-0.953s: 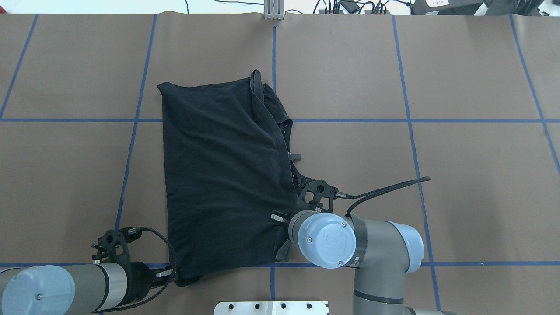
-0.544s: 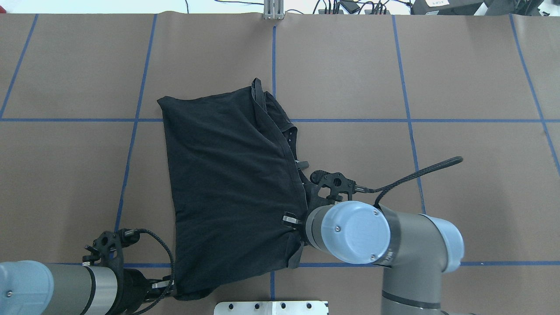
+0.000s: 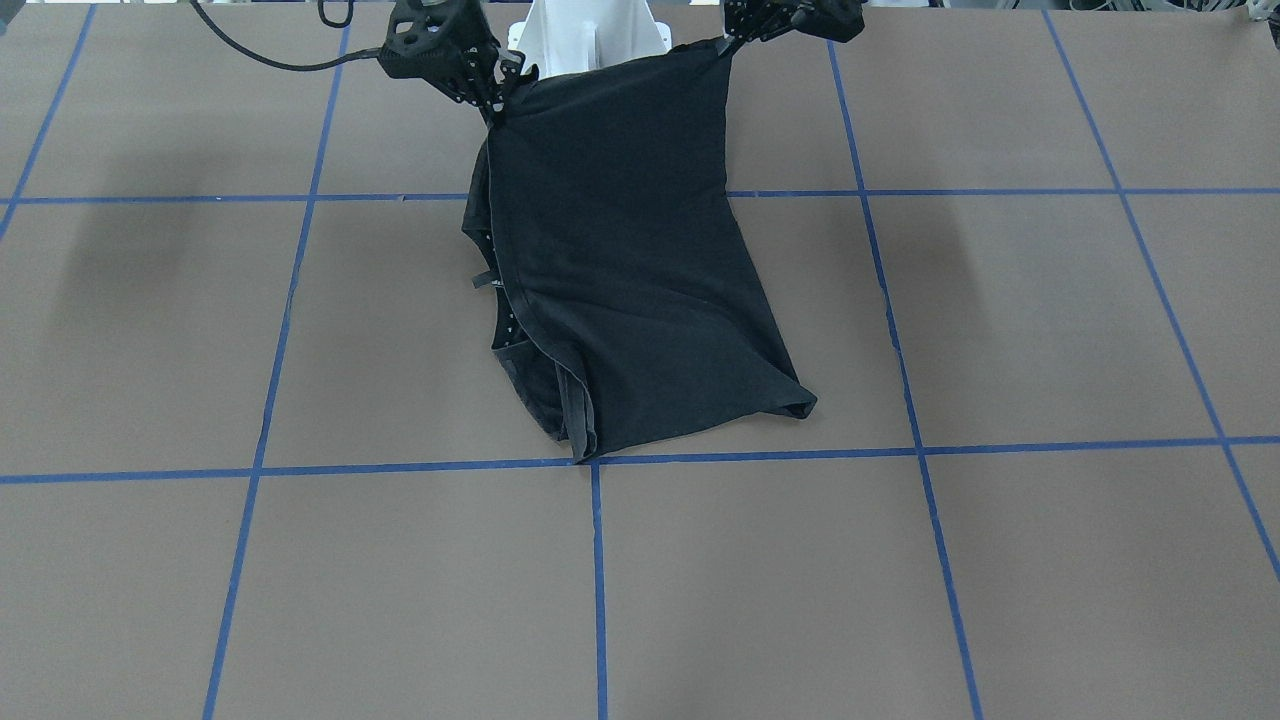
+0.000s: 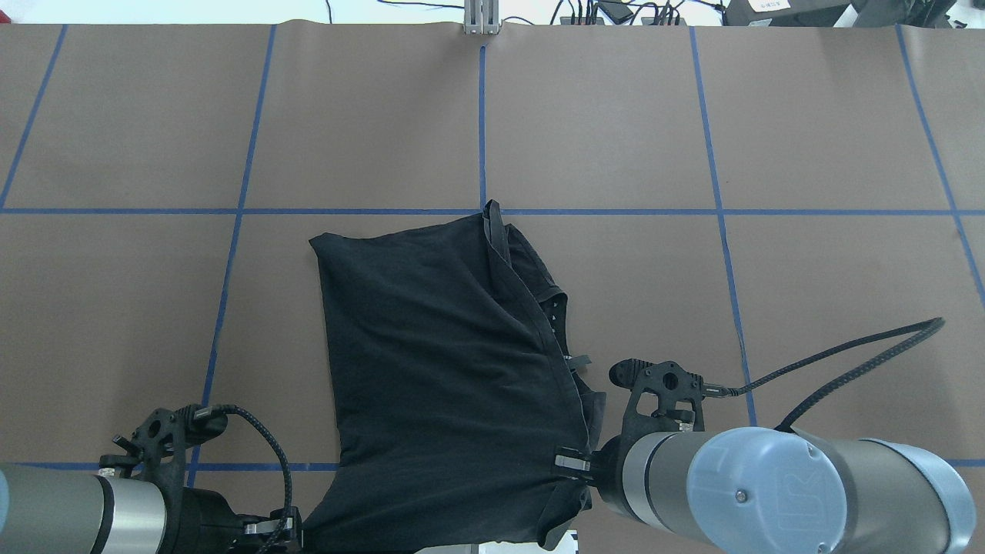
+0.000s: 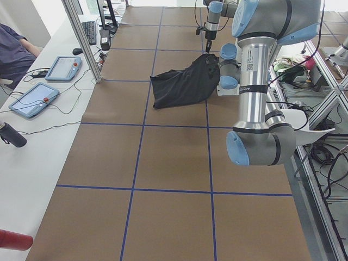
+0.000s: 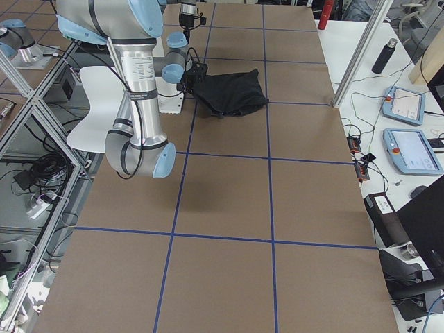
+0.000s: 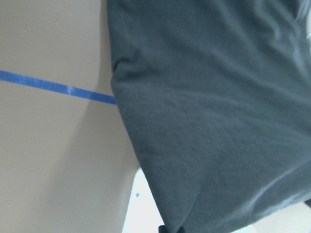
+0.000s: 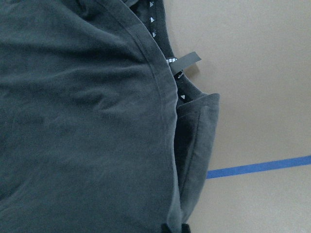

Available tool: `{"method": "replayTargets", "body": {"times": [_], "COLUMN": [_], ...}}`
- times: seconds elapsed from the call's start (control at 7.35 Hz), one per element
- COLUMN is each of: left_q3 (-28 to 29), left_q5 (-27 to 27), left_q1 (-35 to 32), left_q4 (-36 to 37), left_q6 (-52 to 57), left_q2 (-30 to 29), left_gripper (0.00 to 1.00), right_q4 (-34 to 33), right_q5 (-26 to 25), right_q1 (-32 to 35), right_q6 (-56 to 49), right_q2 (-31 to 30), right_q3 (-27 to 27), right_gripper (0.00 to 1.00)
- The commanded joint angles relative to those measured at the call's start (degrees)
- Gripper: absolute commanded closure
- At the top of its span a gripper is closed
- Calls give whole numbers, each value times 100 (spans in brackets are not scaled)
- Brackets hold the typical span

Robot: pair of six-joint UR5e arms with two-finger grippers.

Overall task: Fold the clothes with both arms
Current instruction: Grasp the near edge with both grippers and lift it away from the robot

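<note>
**Front-facing.** The shirt (image 3: 630, 250) slopes from a raised robot-side edge down to the bench (image 3: 1000, 300). The right jaws, on the right arm (image 3: 440, 55) at view left, pinch one upper corner. The left jaws, on the left arm (image 3: 790, 20) at view right, pinch the other. The edge between them is taut, in front of the white pedestal (image 3: 590, 30). The far end rests on the bench and touches a blue tape line (image 3: 300, 470).

**Overhead.** The shirt's (image 4: 439, 369) long axis runs outward from the robot, with the far end leaning slightly to the robot's left. The neckline (image 4: 548, 304) lies on the long edge toward the robot's right. The left arm (image 4: 69, 508) and right arm (image 4: 769, 492) flank the near edge. The bench is brown and gridded with tape.

**Exterior left.** The shirt (image 5: 179, 84) is a dark heap beyond the left arm (image 5: 253, 81). A seated operator (image 5: 13, 51) and pendants (image 5: 62, 68) are at a white side table (image 5: 32, 152).

**Exterior right.** The shirt (image 6: 232, 94) lies past the right arm (image 6: 139, 83).

**Left wrist.** The shirt (image 7: 218, 121) fills most of the view. The jaw tips at the bottom edge are closed on its fold.

**Right wrist.** The shirt (image 8: 82, 121) shows neck tape with white triangles and a tag (image 8: 184, 60). The jaws are closed on the hem at the bottom edge.
</note>
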Motion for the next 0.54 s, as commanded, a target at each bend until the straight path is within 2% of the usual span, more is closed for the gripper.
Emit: {"method": "replayTargets", "body": {"times": [0.0, 0.14, 0.41], "left_q3": [95, 313, 928], "left_q5": [-154, -154, -154], "left_q1": [-485, -792, -1443], "left_q4": [220, 246, 1076], "left_q6": [212, 292, 641], "left_q2": [-180, -398, -1476], "left_gripper": [100, 100, 100], "right_q4": [-208, -226, -226], "right_q5": [20, 37, 72], "right_q1": [432, 722, 1197], "right_q6": [-451, -454, -462], "right_q2": [316, 692, 1553], "right_q3": [-107, -430, -1378], "right_gripper": [100, 100, 100]}}
